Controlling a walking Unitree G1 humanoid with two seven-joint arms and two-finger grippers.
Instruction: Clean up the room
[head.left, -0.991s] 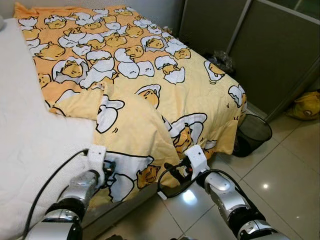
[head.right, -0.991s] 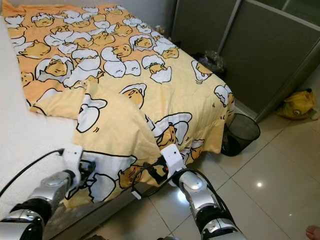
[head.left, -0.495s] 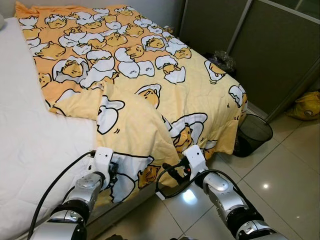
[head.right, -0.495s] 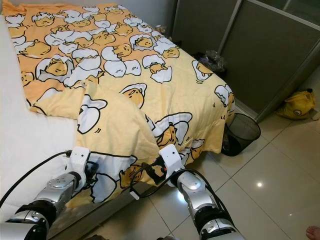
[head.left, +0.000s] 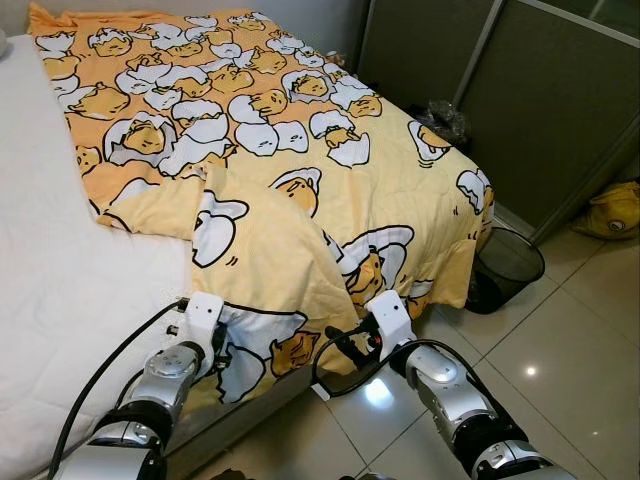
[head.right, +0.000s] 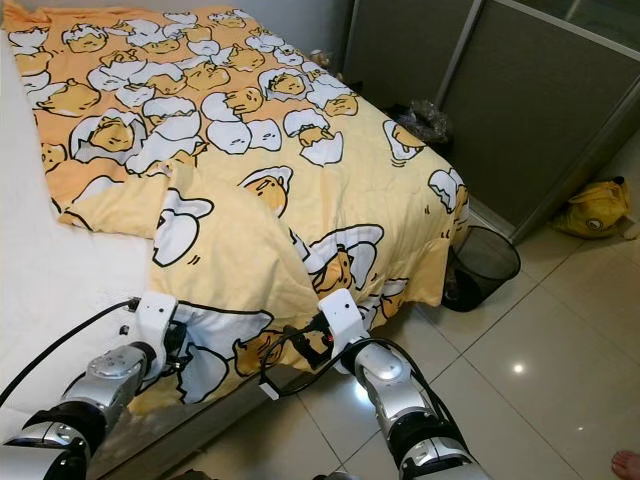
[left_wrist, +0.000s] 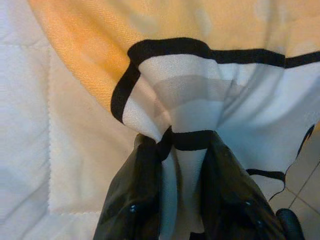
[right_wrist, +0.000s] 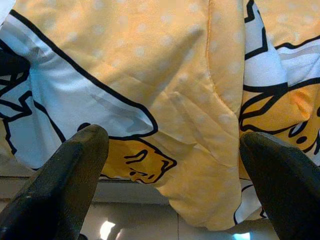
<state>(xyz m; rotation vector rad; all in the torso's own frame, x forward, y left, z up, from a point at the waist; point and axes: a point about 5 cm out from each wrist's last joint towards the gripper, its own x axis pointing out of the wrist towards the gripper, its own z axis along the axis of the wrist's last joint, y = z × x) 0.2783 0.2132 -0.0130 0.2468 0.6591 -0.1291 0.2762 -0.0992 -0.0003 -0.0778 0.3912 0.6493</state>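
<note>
The left gripper (left_wrist: 175, 165) has its two black fingers (left_wrist: 135, 195) squeezed tight on a bunch of the blanket (head.left: 290, 180). It holds the bottom edge of the blanket, where the cloth hangs over the foot of the bed (head.left: 60, 290). I think it holds the cloth like this so it can pull the blanket flat.

The right gripper (right_wrist: 172, 170) has its fingers (right_wrist: 65, 180) spread wide apart, with nothing between them. It points at the hanging blanket edge, a little further along the foot of the bed. It looks ready to grab the cloth there too, so both sides can be pulled together.

The blanket is yellow and orange with egg cartoons all over. It lies crooked on the bed. One corner is folded back, so the bed's white top shows on the robot's left side.

A black bin (head.left: 505, 268) stands on the floor just past the bed's far corner. A yellow bag (head.left: 612, 210) lies further from the bed.
</note>
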